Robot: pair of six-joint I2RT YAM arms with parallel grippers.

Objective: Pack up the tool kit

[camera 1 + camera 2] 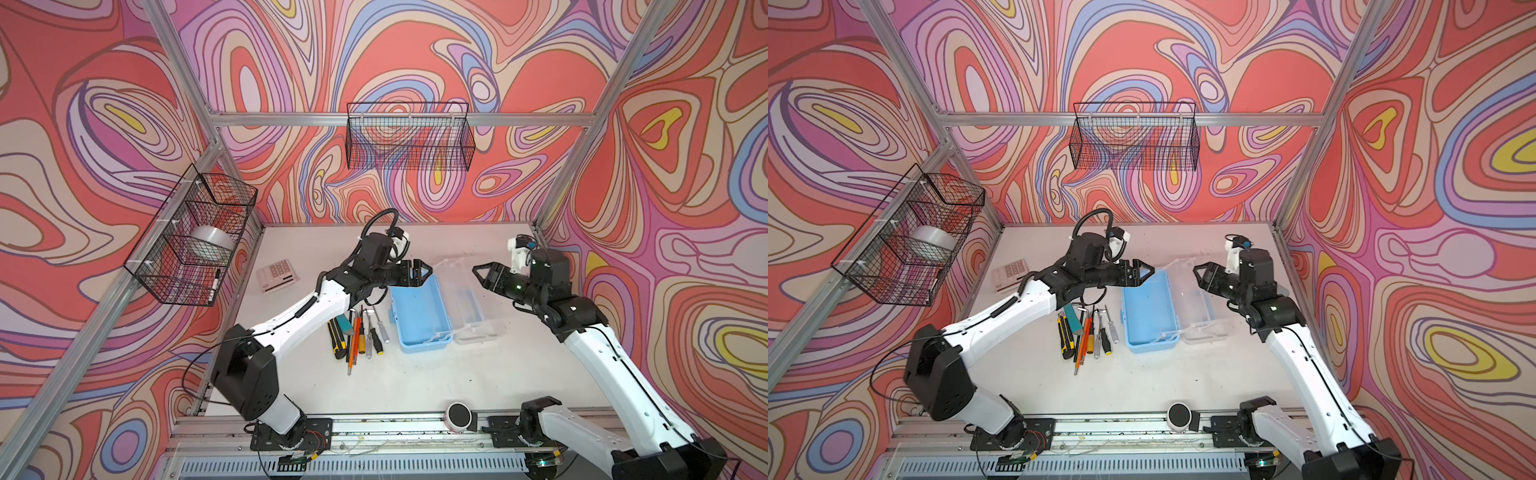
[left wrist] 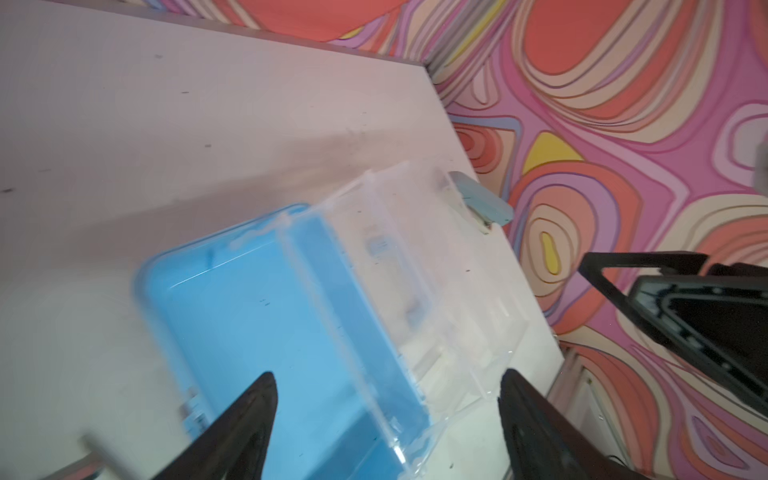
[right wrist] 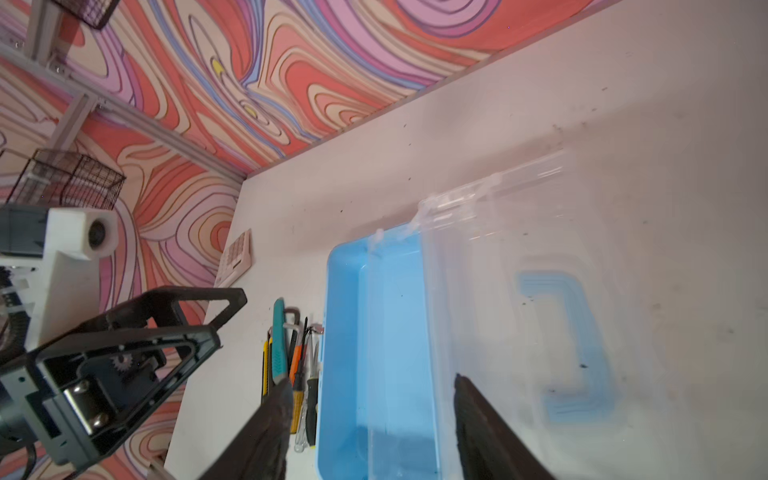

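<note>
Closest up, got the left gripper (image 2: 388,374) spread wide with nothing in it, hovering over the open blue case (image 1: 419,320) mid-table. Same for the right gripper (image 1: 478,272) over the folded-out clear lid (image 1: 473,299): partly open, empty. Could easily clip that lid or shove the case reaching for the tools (image 1: 361,332) bunched beside it. Plenty of bare table (image 1: 415,386) in front; tight toward the right wall (image 1: 623,249).

case (image 2: 266,316) looks smeared past the left gripper (image 2: 386,374) jaws, near end cropped off between them; stapler (image 2: 482,199) half hidden behind the clear lid (image 2: 415,257); screwdrivers (image 3: 311,395) partly behind a right gripper (image 3: 372,378) finger
</note>
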